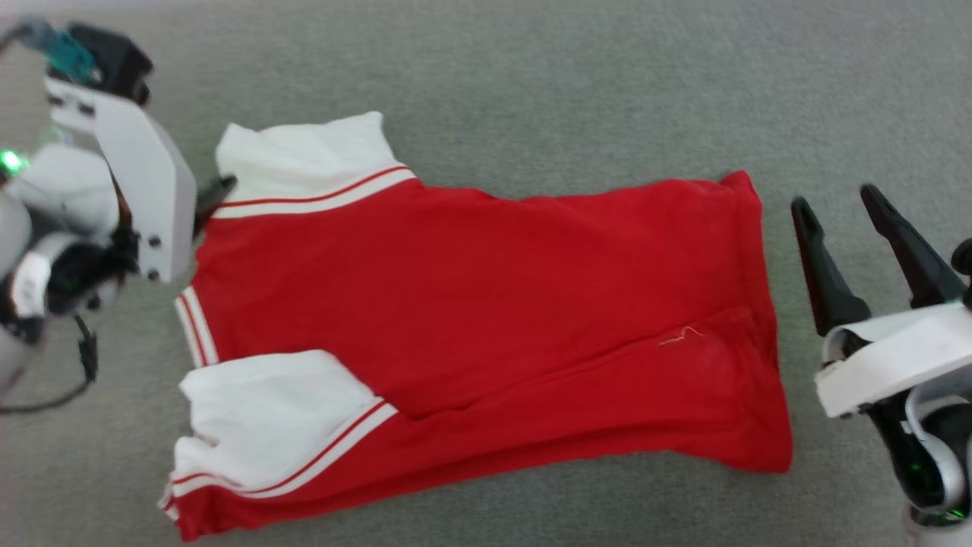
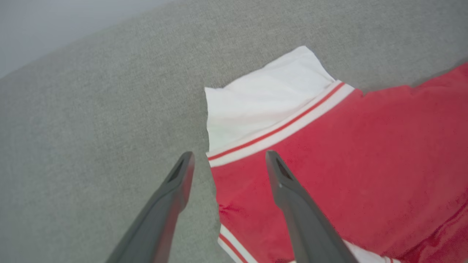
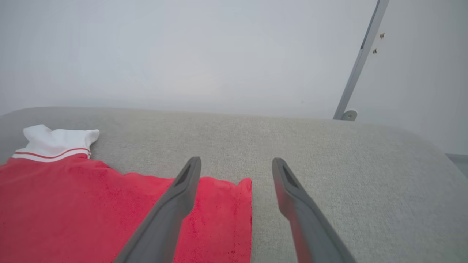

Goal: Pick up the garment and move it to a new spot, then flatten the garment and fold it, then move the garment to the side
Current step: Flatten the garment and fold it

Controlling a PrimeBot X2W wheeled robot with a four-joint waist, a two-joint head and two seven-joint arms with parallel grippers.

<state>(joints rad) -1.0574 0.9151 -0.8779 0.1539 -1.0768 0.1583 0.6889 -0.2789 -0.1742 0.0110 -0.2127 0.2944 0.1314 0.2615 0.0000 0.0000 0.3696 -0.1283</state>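
The red garment (image 1: 486,304) lies flat on the grey fabric surface (image 1: 607,91) between my two arms, its white-sleeved shoulder edge just under my left fingers (image 2: 173,197), spread and empty, and its hem just beside my right fingers (image 1: 824,273), likewise spread and empty.

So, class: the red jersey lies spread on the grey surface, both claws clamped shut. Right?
No: the wrist views show the left claw and right claw open. The jersey does lie spread on the grey surface.
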